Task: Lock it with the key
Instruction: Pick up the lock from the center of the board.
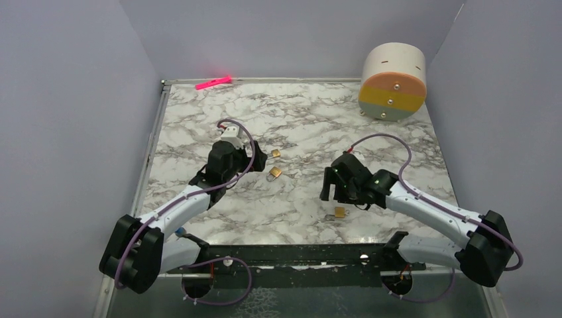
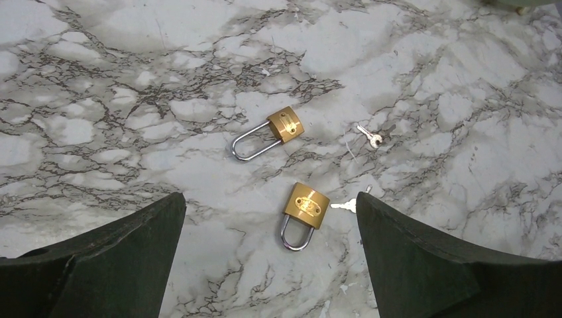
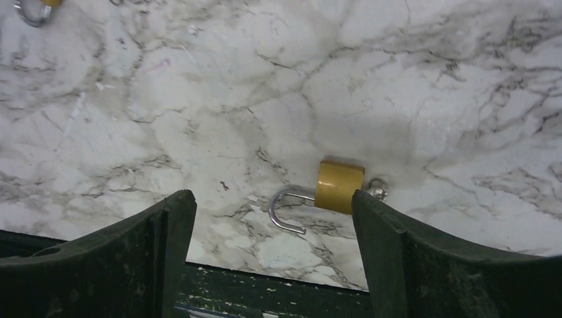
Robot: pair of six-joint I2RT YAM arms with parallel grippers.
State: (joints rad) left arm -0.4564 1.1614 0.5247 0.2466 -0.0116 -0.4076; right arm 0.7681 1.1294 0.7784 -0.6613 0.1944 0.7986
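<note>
Over on the left half of the marble table (image 1: 199, 119), the left gripper (image 2: 270, 202) hangs above two small brass padlocks with its fingers spread wide and nothing between them. The near padlock (image 2: 307, 205) lies flat with its shackle pointing back toward the camera. The key (image 2: 344, 206) sits just beside its body, right by the inner edge of the right-hand finger (image 2: 424, 258). The far padlock (image 2: 285, 124) lies at an angle farther out, and a second key (image 2: 368, 136) rests off to its right, apart from it.

The right gripper (image 3: 274, 199) is spread open too, empty, hovering over a third padlock (image 3: 339, 186) close to the table's front edge. A small silver bit (image 3: 378, 189) pokes out at that lock's base. It might be another key, but honestly it's too blurry to call.

At the back there's a pink strip (image 1: 213, 82) by the far edge, and a banded round drum (image 1: 393, 81) lies on its side in the far right corner.
</note>
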